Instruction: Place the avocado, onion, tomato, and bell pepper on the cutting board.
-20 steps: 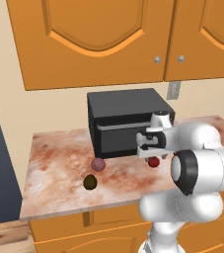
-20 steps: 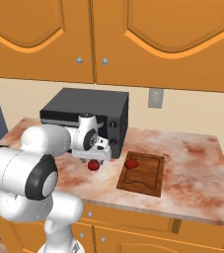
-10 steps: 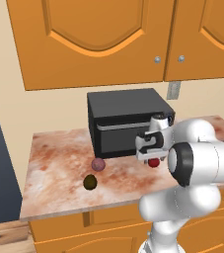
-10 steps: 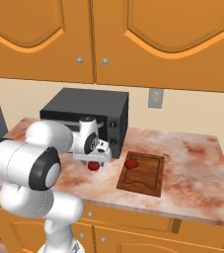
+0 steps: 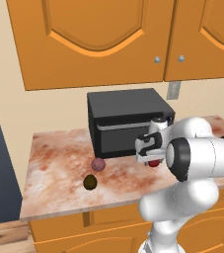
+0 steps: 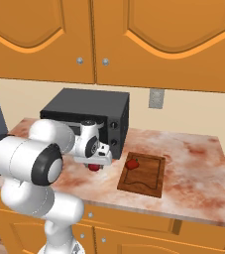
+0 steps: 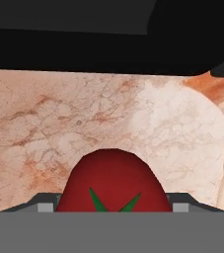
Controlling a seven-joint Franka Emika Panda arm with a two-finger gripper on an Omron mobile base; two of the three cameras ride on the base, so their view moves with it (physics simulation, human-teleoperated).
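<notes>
Marbled pink-and-cream surface runs below orange cupboards, a black microwave at the back.

My fingers hang low over the surface just in front of the microwave, with a red, round tomato right beneath the hand. In the hand view the tomato sits centred at the bottom edge, its green leaves toward the camera; no long axis is discernible. The finger tips themselves are hidden, so I cannot tell whether they are spread or pinching it.

Arm pose: my elbow is bent and bulks large near the base, the forearm reaches forward, and the white wrist turns the hand downward. In the left base view the fingers are just in front of the microwave's lower right corner.

Cutting board lies flat to the right of my hand, long axis running from the surface's front edge toward the wall. A red bell pepper rests on its far-left corner.

Onion lies on the surface to my left, in front of the microwave. Avocado lies just in front of the onion, nearer the surface's edge; it looks nearly round from here.
</notes>
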